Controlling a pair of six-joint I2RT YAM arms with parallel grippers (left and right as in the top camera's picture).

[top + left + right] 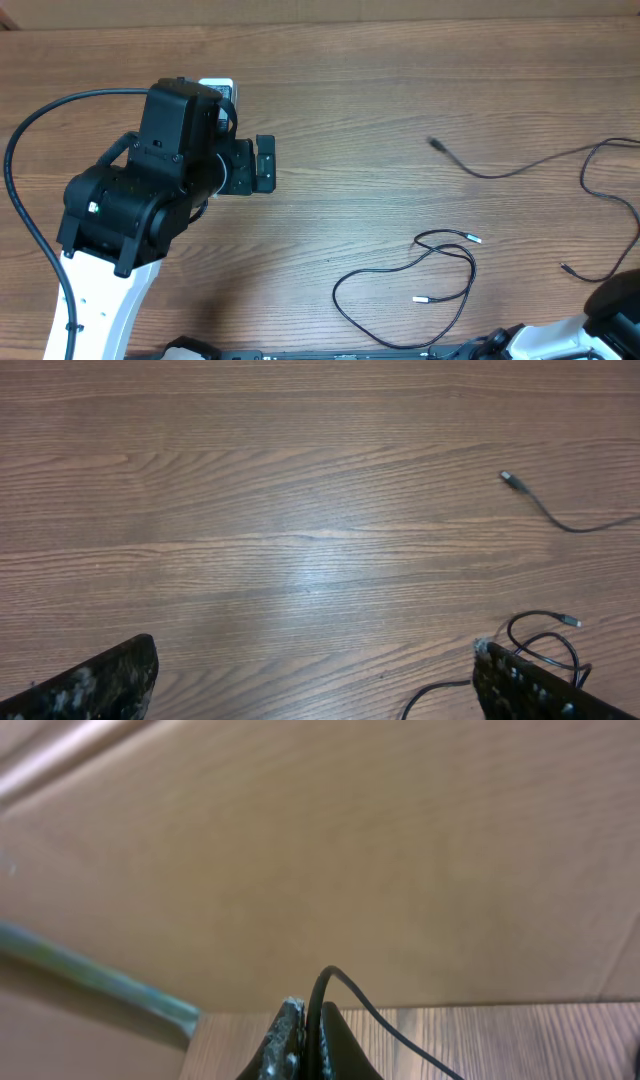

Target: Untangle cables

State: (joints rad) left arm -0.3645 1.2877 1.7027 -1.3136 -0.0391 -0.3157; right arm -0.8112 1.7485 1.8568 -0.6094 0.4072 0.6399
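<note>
**Cables, two, one pinched**

Looped cable (336, 298) lay near right; long cable (490, 177) ran far right. Left claw (262, 163) gaped, empty. Right claw (305, 1020) pinched a thin cable (360, 1007), which one unclear. Risk: hauling might drag it across the loop, knotting both.

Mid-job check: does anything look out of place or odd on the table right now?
Nothing looks spilled or damaged. One oddity: the right tool is shut on a thin black cord while aimed at the beige cardboard wall, not down at the wooden table.
</note>
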